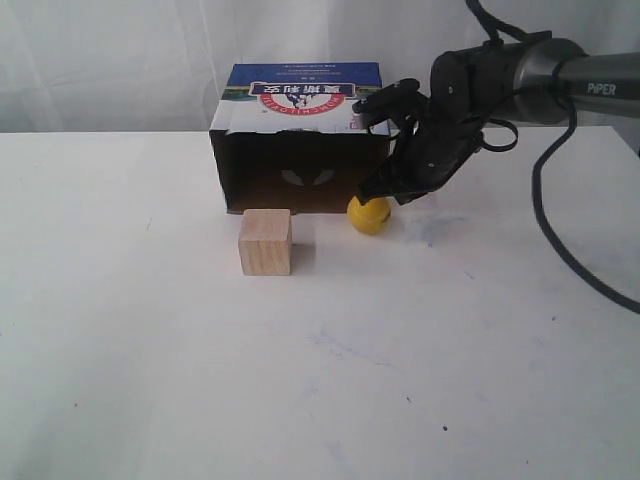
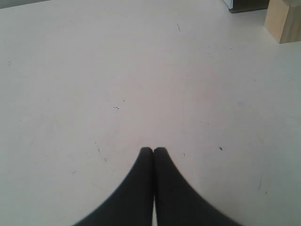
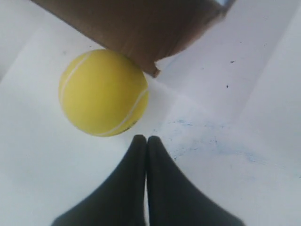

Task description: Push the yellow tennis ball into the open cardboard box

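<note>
At box's front-right corner: yellow tennis ball point(image 1: 369, 215) sits on the worktop point(image 1: 150, 350) just beside the open cardboard box point(image 1: 300, 130) edge, poss. touching, not yet inside. Right jaws, pressed together & empty, hover just right of it in ext. view, so the push prob. must go left, twd the dark opening. Left jaws, likewise closed on nothing, well apart.

The yellow tennis ball point(image 1: 369, 216), fuzzy with a pale curved seam, rests on the white surface point(image 1: 150, 350) just outside the open cardboard box point(image 1: 300, 140), at its front right corner. The brown box lies on its side near the surface's far edge, its dark mouth facing forward and its blue logo panel on top.
</note>
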Controlling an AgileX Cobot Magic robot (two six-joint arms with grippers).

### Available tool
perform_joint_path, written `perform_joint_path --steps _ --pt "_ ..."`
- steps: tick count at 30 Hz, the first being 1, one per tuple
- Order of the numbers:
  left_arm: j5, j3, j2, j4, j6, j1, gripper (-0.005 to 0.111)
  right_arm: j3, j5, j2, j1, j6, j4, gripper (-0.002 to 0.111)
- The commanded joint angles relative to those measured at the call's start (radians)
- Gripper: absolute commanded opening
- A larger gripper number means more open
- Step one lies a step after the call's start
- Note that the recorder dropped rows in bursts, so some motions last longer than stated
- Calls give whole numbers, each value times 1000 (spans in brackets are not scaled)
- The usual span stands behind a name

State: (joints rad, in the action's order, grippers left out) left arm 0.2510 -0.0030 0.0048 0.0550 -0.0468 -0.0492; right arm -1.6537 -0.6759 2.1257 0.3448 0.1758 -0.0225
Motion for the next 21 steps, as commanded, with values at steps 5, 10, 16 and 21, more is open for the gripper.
perform_joint_path --steps 5,10,16,21 --pt "-2 3 -5 -3 0 4 0 3 45 13 -16 -8 -3 0" --pt "-2 3 -5 -3 0 4 0 3 14 13 -14 121 213 0" --pt "-2 3 -5 -3 0 4 0 3 -10 28 -2 330 479 0" --pt "-2 3 -5 -3 0 4 0 3 34 93 27 346 508 0"
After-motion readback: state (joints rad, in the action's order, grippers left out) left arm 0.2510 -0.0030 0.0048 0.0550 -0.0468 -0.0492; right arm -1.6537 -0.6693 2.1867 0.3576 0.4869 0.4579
